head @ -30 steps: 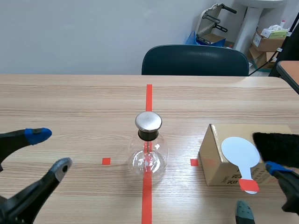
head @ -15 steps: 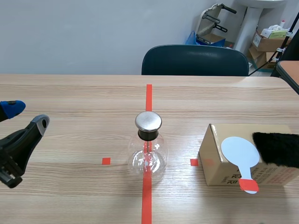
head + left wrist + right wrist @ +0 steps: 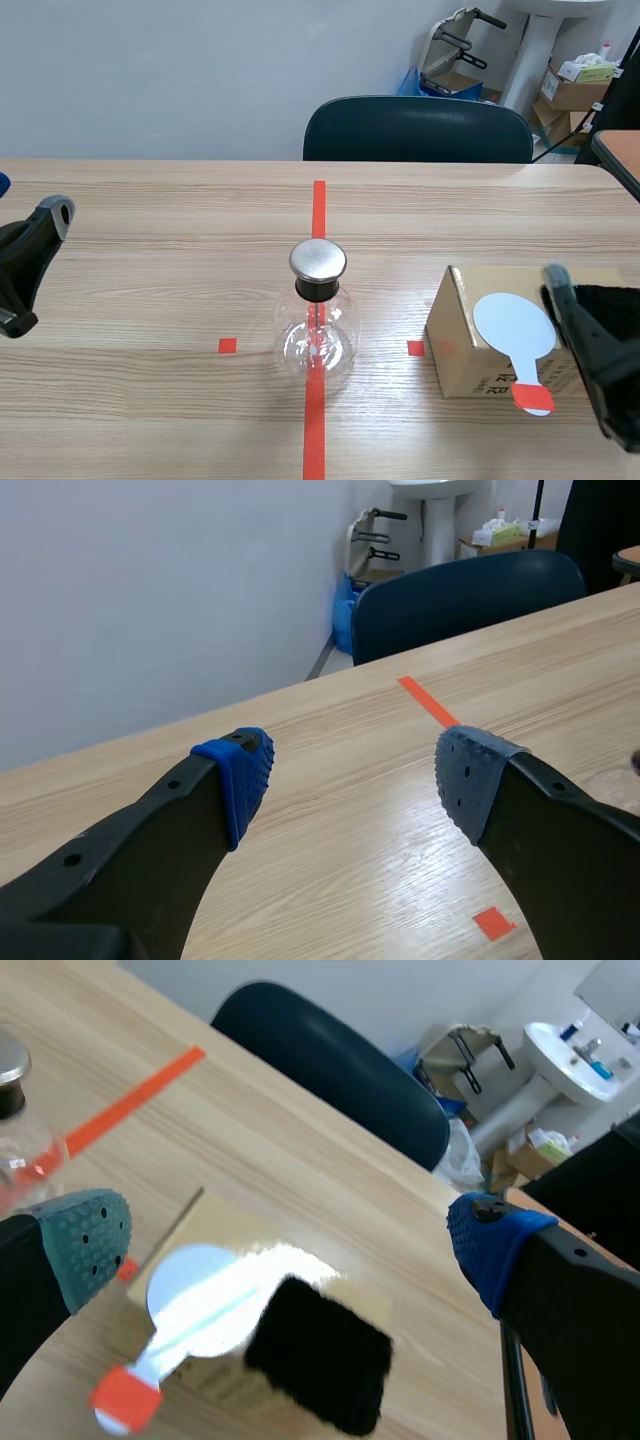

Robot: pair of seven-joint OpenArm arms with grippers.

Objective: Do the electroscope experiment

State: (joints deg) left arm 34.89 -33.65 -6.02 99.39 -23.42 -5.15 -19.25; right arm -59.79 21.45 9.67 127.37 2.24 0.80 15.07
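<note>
A pale wooden bench (image 3: 150,210) runs back toward a plain light wall (image 3: 150,70). A dark blue chair (image 3: 418,130) stands at its far edge. In the corner beyond are a blue bag (image 3: 410,82), a folded trolley (image 3: 455,45), a white basin pedestal (image 3: 538,50) and cardboard boxes (image 3: 572,92).

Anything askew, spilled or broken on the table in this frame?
Nothing spilled or broken. The glass flask stands upright. Only oddity: the white paddle lying on the cardboard box has its red handle hanging past the box's near edge, beside the black fur pad.
</note>
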